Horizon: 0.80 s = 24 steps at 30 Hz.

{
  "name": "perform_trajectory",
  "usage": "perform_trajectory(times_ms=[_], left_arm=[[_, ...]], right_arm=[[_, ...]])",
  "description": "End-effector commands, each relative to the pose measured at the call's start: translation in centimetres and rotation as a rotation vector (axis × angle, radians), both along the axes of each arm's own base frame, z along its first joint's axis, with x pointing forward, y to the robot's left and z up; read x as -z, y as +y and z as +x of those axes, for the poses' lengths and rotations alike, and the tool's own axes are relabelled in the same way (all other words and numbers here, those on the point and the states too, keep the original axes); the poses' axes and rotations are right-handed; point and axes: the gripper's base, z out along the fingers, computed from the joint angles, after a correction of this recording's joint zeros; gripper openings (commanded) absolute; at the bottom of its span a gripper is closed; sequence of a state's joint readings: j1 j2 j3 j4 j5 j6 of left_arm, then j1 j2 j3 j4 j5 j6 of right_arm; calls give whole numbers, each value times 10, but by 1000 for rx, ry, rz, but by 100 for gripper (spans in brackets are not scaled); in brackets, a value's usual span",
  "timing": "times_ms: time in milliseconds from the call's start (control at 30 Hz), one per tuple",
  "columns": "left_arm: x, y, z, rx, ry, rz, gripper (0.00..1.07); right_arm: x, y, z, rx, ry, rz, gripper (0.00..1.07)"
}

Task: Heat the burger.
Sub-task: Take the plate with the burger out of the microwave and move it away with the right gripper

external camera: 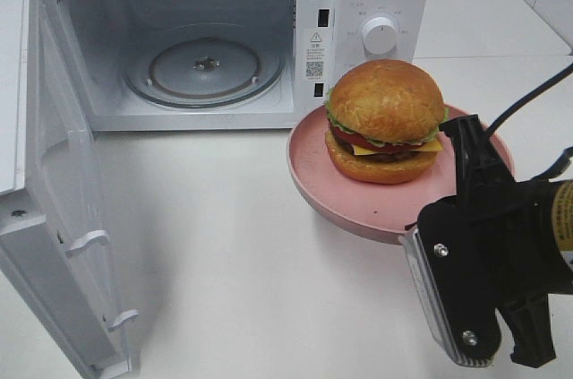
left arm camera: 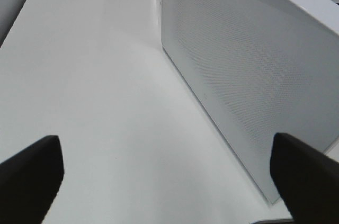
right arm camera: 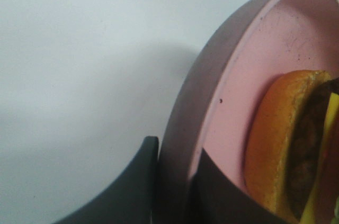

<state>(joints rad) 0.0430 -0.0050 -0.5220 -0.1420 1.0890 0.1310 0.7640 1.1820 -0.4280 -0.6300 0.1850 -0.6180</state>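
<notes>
Overhead, the burger (external camera: 386,119) sits on its pink plate (external camera: 313,173) just beside the open microwave (external camera: 206,38), the right gripper (external camera: 467,150) at the plate's rim. The left gripper (left arm camera: 168,173) is spread wide over bare surface (left arm camera: 95,86), holding nothing. Close in, the right gripper's (right arm camera: 175,181) fingers pinch the rim. Next, I judge: carry the plate level onto the turntable (external camera: 204,67).

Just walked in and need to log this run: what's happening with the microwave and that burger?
The microwave stands with its door swung wide open and its glass turntable bare. The burger sits on a pink plate just outside, in front of the control panel. The right tool is shut on the plate's rim, one finger inside and one outside. The left tool is open beside the door, holding nothing. The burger isn't inside yet.
</notes>
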Motion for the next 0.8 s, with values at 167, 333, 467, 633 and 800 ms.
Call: perform_trajectory(times_ms=[167, 333, 467, 633, 800], left_arm=[[-1, 0, 0, -4, -17, -2, 98], [-1, 0, 0, -4, -17, -2, 98], [-1, 0, 0, -4, -17, -2, 98], [-1, 0, 0, -4, -17, -2, 98], [-1, 0, 0, -4, -17, -2, 98]], right_arm=[[-11, -17, -8, 98, -29, 14, 0], [-17, -28, -9, 214, -48, 1, 0], [-18, -38, -8, 358, -55, -12, 0], [-19, -46, -6, 466, -78, -15, 0], [-22, -55, -4, 620, -111, -4, 0]])
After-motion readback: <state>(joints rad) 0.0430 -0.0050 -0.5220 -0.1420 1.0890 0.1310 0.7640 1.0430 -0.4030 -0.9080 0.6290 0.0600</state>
